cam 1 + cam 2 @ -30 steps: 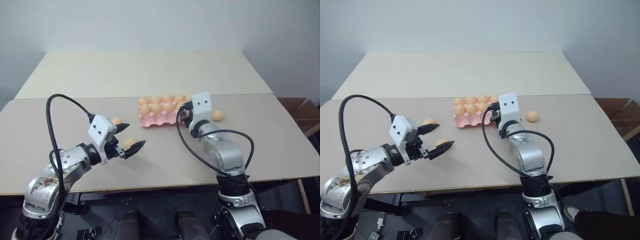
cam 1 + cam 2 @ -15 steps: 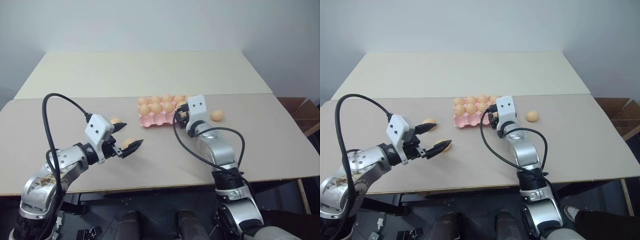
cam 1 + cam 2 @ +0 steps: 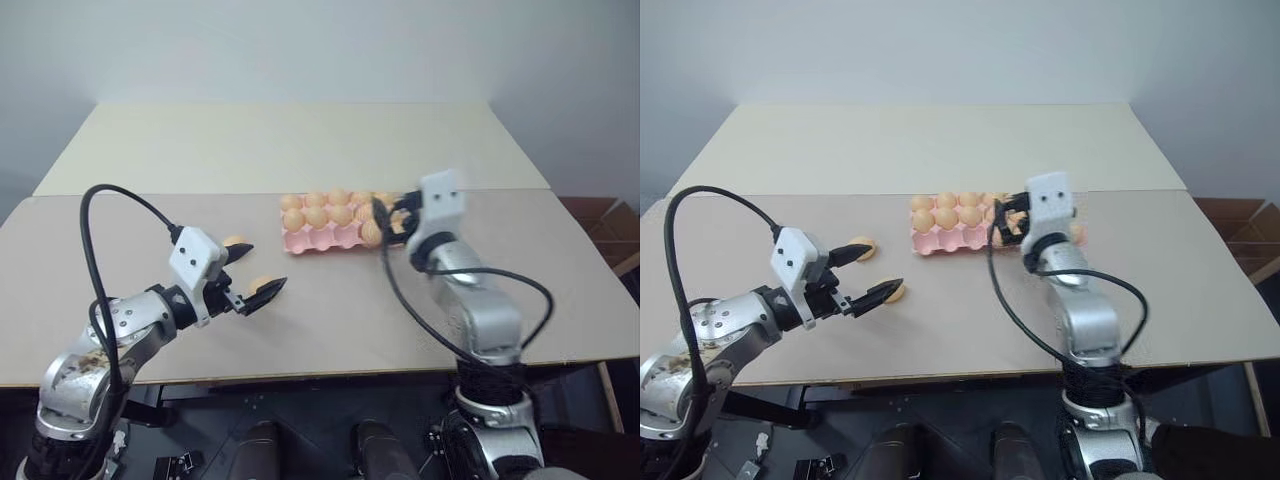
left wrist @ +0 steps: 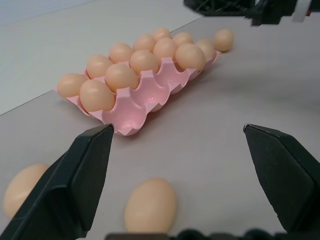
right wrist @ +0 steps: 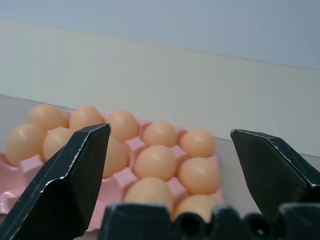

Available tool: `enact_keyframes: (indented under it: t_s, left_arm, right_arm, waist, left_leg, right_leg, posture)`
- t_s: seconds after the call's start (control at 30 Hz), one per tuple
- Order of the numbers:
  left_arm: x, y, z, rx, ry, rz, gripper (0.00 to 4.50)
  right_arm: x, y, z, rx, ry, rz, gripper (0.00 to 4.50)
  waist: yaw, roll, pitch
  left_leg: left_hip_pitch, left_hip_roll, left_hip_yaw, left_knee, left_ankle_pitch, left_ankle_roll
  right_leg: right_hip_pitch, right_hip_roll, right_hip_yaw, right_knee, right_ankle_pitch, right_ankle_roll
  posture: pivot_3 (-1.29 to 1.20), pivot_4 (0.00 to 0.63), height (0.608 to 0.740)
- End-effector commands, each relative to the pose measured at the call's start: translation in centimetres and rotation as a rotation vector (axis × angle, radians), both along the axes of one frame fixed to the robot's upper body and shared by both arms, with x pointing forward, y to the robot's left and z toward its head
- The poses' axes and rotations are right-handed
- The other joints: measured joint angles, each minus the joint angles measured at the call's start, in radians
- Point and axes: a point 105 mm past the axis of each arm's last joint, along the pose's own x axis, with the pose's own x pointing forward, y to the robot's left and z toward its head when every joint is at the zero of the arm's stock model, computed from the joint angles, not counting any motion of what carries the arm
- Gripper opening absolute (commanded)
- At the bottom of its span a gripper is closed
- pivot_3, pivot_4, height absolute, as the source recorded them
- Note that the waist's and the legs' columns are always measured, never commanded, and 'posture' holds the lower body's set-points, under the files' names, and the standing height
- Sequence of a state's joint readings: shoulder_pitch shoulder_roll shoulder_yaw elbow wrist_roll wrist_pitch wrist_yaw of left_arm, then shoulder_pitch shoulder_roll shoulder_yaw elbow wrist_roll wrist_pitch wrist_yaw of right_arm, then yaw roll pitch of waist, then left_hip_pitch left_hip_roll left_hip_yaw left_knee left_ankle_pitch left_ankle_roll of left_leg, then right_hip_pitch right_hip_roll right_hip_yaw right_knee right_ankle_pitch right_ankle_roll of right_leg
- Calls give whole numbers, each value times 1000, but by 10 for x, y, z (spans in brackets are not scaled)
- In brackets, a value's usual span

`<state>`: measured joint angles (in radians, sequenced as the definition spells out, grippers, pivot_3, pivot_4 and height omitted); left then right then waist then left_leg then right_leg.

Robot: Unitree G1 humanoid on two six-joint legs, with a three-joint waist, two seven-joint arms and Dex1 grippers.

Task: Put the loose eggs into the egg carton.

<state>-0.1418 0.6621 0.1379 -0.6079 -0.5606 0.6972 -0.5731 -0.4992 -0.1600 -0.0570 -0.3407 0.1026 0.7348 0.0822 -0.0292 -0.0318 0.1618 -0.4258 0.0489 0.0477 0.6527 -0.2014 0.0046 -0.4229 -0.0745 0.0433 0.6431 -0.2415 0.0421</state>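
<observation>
The pink egg carton [image 3: 318, 241] lies mid-table and holds several eggs, while its front-left cups stand empty. My right gripper [image 3: 391, 217] hovers open just above the carton's right end, its jaws wide over the filled cups [image 5: 156, 161] and holding nothing. Two loose eggs lie to the left of the carton: one [image 3: 263, 285] sits by the lower fingertip of my open left gripper [image 3: 264, 267], the other [image 3: 234, 241] behind its upper finger. A third loose egg [image 4: 223, 39] rests on the table past the carton's right end.
The beige table [image 3: 330, 320] has its front edge close below both arms. A second, paler table [image 3: 280, 145] adjoins it behind the carton. A black cable [image 3: 110, 215] loops over my left arm. Brown boxes [image 3: 610, 235] stand beyond the right edge.
My right gripper has opened and drawn up and to the right from the carton's front right corner, where an egg now sits in a cup. The left arm has stayed still.
</observation>
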Motion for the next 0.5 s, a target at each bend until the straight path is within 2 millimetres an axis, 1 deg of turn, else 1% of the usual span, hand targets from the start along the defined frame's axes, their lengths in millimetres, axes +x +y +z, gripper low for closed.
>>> enact_keyframes:
  t_s: [0.03, 0.17, 0.23, 0.33, 0.5]
  left_arm:
    - [-6, -13, 15, 5, -62, -74, 4500]
    - [-4, -21, 18, 5, -68, -117, 4500]
    - [-1, -25, 19, 11, -71, -138, 4500]
    - [2, -34, 17, 28, -68, -179, 4500]
    - [4, -48, 20, 20, -83, -239, 4500]
  right_arm:
    - [-5, -18, 15, 21, -27, -58, 4480]
    - [9, -50, 9, -45, 31, -237, 4480]
    - [18, -61, 4, -52, 86, -279, 4480]
    - [34, -71, -6, -39, 179, -313, 4480]
    - [54, -77, -17, -11, 251, -348, 4480]
  waist:
    - [-1, 0, 0]
    - [-8, 0, 0]
    - [-9, 0, 0]
    - [-12, 0, 0]
    - [-13, 0, 0]
  left_leg:
    - [0, 0, 0, 0, 0, 0]
    - [2, 0, 0, 0, 0, 0]
    - [2, 0, 0, 0, 0, 0]
    - [1, 0, 1, 0, 0, 0]
    - [1, 0, 0, -2, 0, 0]
  right_leg:
    - [0, 0, 0, 0, 0, 0]
    - [0, 1, 1, 1, 0, 0]
    - [1, 1, 1, 1, 0, 0]
    - [0, 1, 1, 0, 0, 0]
    - [0, 1, 1, -1, 0, 0]
  posture:
    - [0, 150, 740]
    - [0, 150, 740]
    - [0, 150, 740]
    - [0, 150, 740]
    - [0, 150, 740]
